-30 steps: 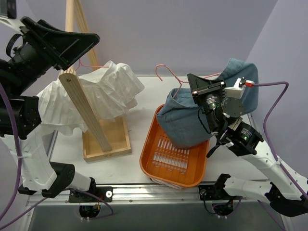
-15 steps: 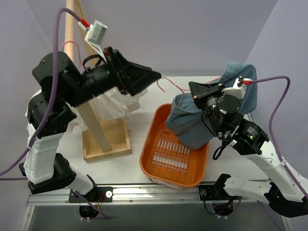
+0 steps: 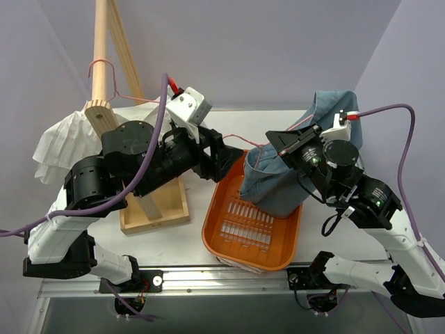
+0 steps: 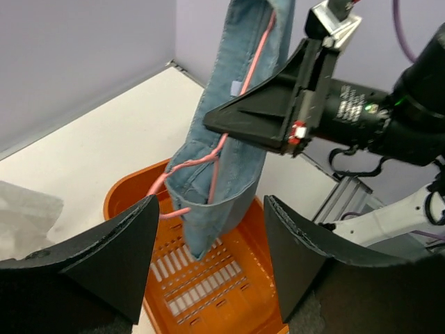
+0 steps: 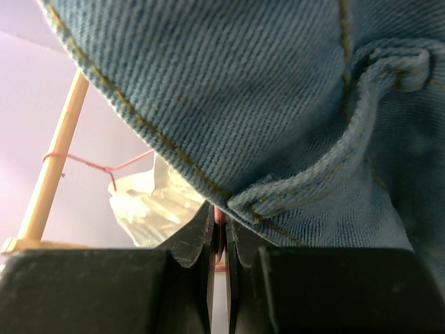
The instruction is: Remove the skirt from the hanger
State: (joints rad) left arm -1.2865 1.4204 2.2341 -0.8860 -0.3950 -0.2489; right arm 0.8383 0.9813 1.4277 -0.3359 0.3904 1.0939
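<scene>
- While the right gripper (image 5: 219, 217) is clamping its jaws tight on the thin wire of the pink hanger (image 4: 213, 158), the denim skirt (image 3: 278, 182) is hanging from that hanger over the far right part of the orange basket (image 3: 210, 235); from overhead, the skirt's lower edge is dipping inside the basket's rim.
- The skirt is not yet off the hanger; in the left wrist view the pink wire is running up inside the folded denim, and the hook end is sticking out at the bottom, above the basket's floor.
- The left gripper (image 4: 208, 203) is hovering released over the basket's far left edge, its two fingers (image 4: 132, 250) spreading wide; the skirt's lower end and the hook are showing between them, and neither finger is touching the cloth.
- Left of the basket, a wooden rack (image 3: 104, 62) is standing in a wooden tray on the tabletop (image 3: 174, 240); a white garment (image 3: 59, 142) is hanging from it on a second hanger (image 3: 101, 66), well apart from the basket.
</scene>
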